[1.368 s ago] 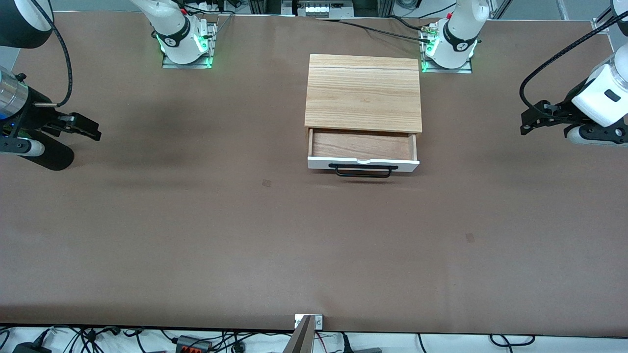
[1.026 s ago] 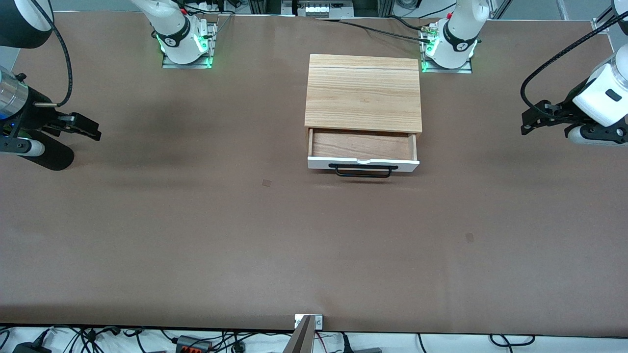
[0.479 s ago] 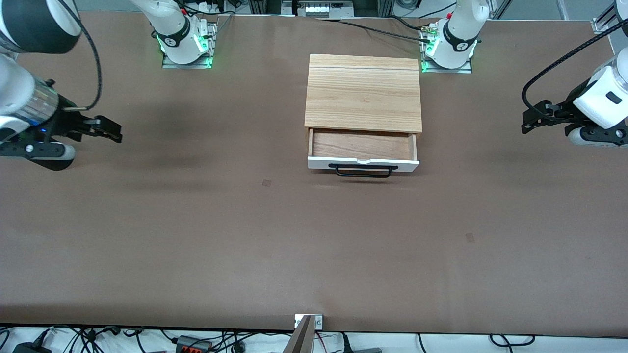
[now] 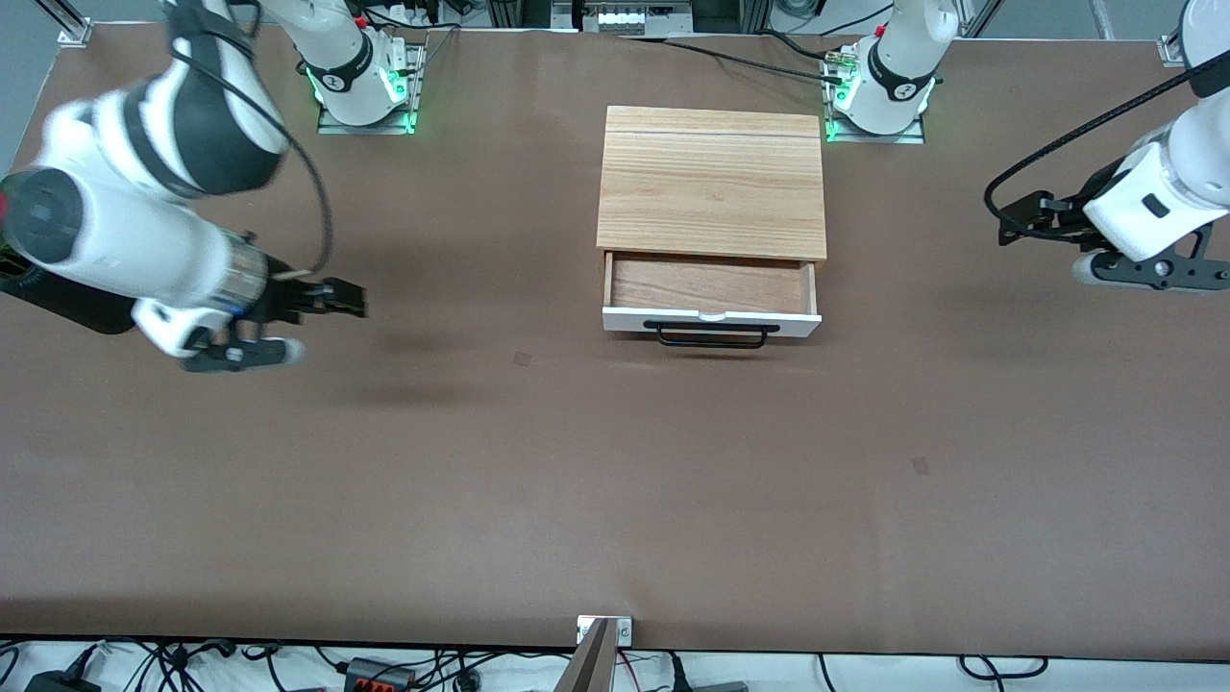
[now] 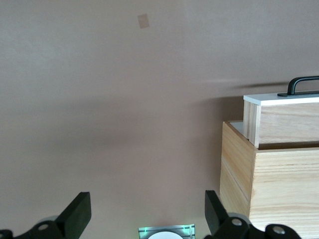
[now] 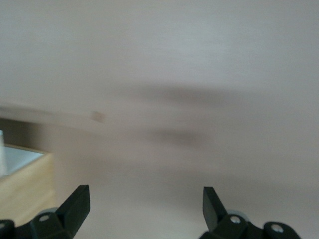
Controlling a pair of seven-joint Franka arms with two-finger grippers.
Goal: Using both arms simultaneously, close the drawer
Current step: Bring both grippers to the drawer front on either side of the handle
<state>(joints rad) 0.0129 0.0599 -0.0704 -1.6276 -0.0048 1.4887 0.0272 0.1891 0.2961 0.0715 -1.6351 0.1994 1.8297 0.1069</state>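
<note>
Drawer: wide, shallow, white front panel, black bar handle, reddish wood floor showing; stands partly pulled out of the light wooden box near the middle of the desk, its front facing the front camera. Long axis runs from one arm's end of the desk to the other; the closing push must therefore go into the white panel, toward the box

Left gripper: hangs over bare desk at the left arm's end, well apart from the drawer. Fingers spread wide, holding nothing. Left wrist view shows the box end-on with the drawer's side and handle jutting out ahead of the fingers, off to one side

Right gripper: over bare desk toward the right arm's end, well apart from the drawer. Fingers spread wide, empty. Right wrist view catches only a blurred corner of the box

Relation: drawer lies between the two grippers; both point nearly straight down. Neither touches it. By my estimate the left gripper is slightly nearer. Each likely needs to come round to the panel's face
</note>
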